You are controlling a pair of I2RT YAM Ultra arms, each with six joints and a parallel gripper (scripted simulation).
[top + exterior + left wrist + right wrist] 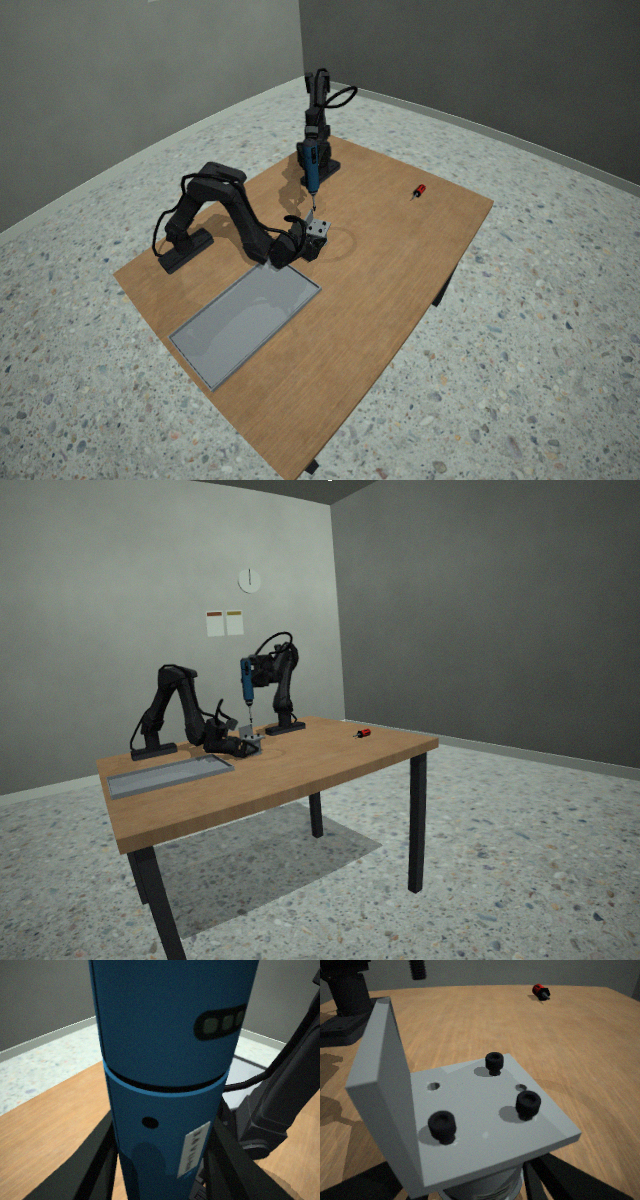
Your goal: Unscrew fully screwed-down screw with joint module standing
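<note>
The joint module [315, 237] [254, 743] stands on the table with a grey L-shaped bracket [318, 226] [248, 733] [485, 1125] on top. Three black screws [442, 1125] [528, 1102] [494, 1061] stand in the bracket plate, and I cannot tell which sits lowest. My right gripper [306, 249] [238, 747] [478, 1143] is shut on the module's body. My left gripper [310, 155] [253, 673] [161, 1118] is shut on the electric screwdriver [310, 164] [247, 682] [170, 1060] and holds it upright. Its bit [418, 969] hangs above the bracket's upright flange and has a black screw on its tip.
A small red screwdriver [419, 190] [362, 733] [540, 991] lies at the far right of the table. A flat grey tray [242, 320] [165, 774] lies near the right arm. Both arm bases stand along the table's back edge.
</note>
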